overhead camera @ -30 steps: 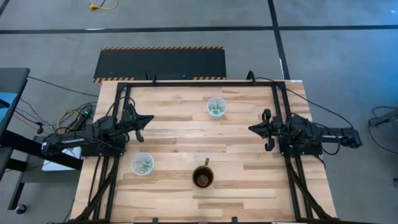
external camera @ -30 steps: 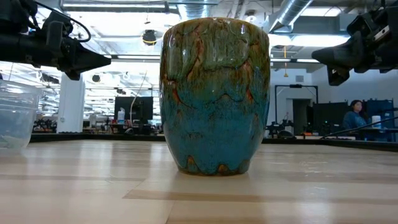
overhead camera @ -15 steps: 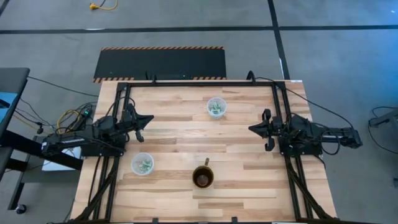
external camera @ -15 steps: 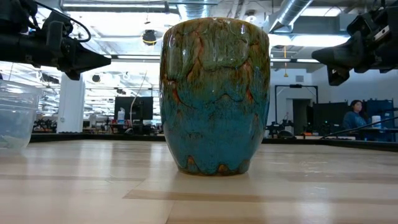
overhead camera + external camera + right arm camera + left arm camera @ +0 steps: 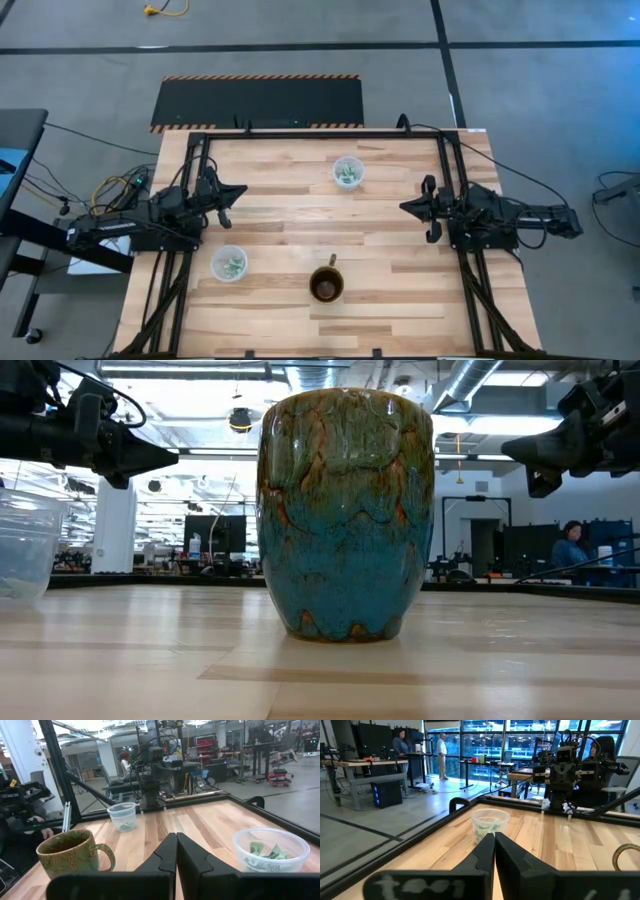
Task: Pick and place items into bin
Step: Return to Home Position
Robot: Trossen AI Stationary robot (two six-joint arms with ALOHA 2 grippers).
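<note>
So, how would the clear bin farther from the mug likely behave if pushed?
The clear bin looks thin-walled and holds only a few packets, so it is probably light and would slide readily on the smooth wooden table. Squeezed, its wall would likely flex.

Wide bare tabletop (image 5: 300, 215) around mug (image 5: 327, 287)

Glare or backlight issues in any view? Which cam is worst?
Low view is worst: bright ceiling lights behind turn the left gripper and right gripper into dark silhouettes, and the mug blocks the middle. Left wrist view: bright windows behind the clear bin, bin readable. High view: even light, only soft shadows on the table.
</note>
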